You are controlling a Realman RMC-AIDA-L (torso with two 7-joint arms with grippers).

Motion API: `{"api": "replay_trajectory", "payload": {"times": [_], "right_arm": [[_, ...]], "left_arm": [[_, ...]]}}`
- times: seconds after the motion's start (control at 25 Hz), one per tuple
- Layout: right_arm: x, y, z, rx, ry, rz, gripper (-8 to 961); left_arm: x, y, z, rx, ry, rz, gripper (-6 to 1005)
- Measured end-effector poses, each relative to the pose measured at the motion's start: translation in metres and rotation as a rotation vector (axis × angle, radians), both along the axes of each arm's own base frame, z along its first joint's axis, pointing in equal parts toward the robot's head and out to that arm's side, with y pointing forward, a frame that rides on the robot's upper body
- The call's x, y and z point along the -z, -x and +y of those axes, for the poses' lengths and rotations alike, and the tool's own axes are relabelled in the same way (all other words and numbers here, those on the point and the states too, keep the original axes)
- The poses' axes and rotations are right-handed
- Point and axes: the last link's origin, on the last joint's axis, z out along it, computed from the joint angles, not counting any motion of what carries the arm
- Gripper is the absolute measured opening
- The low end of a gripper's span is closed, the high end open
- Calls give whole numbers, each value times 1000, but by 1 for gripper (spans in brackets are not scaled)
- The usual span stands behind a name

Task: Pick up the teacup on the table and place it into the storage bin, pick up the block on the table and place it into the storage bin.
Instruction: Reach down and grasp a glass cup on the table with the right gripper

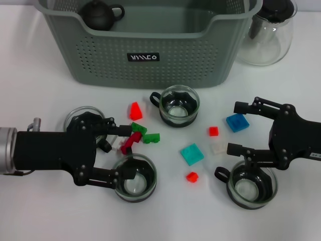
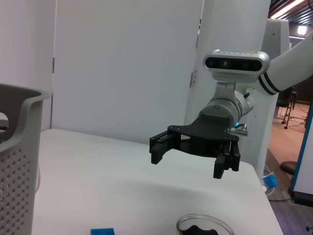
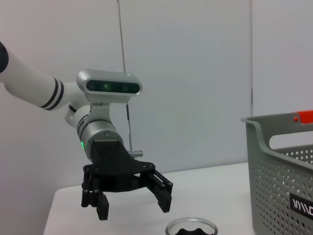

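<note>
Teacups sit on my worktop (image 1: 40, 211) in front of the storage bin (image 1: 145, 50): one teacup (image 1: 176, 104) just before its label, another (image 1: 134, 177) by my left gripper (image 1: 108, 158), fingers spread and holding nothing. My right gripper (image 1: 239, 128), fingers likewise released, hangs beside a blue block (image 1: 236, 122), above a third teacup (image 1: 251, 187).

black left gripper (image 1: 111, 158) and right gripper (image 1: 239, 128), silver wrist cuffs, white arms.

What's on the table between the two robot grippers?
In the head view, between the left gripper and the right gripper lie a teal block, small red blocks and a white block.
</note>
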Motion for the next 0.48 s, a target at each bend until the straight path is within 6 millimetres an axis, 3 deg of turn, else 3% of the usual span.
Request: {"api": "replay_trajectory", "payload": {"times": [0.48], "right_arm": [[0,0,0,-1,2,-1,910]], "left_arm": [[0,0,-1,1,4,-2,874]]}}
